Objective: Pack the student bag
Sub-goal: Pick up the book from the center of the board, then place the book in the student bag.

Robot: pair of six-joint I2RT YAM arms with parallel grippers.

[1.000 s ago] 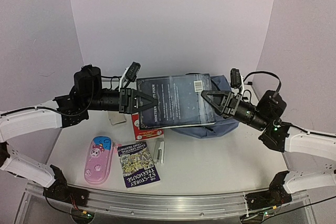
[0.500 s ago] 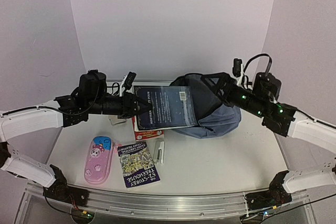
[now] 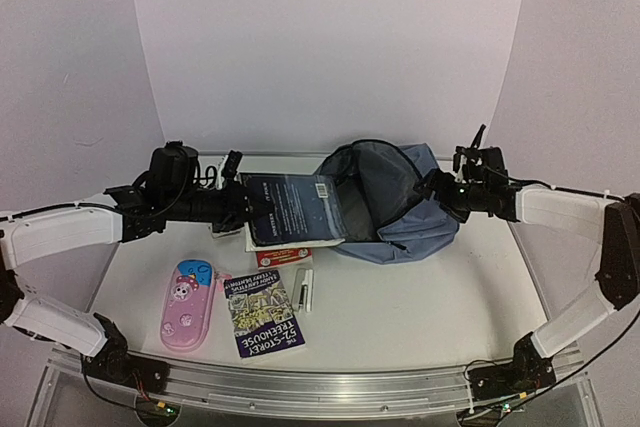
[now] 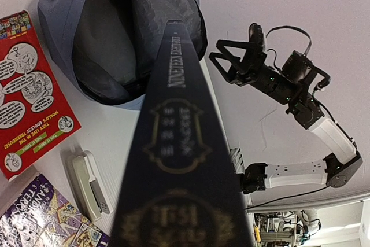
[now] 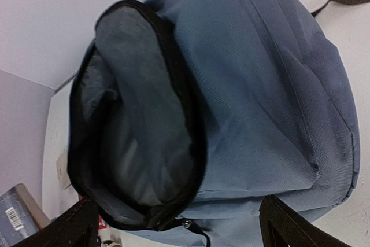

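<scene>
Bag (image 3: 410, 232) gapes at 1 o'clock. Right end effector (image 3: 432, 190) has released the book (image 3: 295, 209) and retreated to its 3 o'clock. Left end effector (image 3: 240, 211) alone grasps it, seemingly ready for insertion.

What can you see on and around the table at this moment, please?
Slate-blue soft fabric backpack: one, dark lining, back centre of the table, mouth open.
Dark navy hardcover book: one, held off the table, right end at the backpack's mouth.
Red cartoon-covered book: one, flat on the table under the navy book.
Purple paperback book: one, front, left of centre.
Pink-and-blue pencil case: one, left of the paperback.
White-grey stapler: one, right of the paperback.
Small whitish object: one, under the left arm, unidentifiable.
White table: one.
Left fingers: black, shut on the navy book's left edge.
Right fingers: black, open, empty, at the backpack's right side.
</scene>
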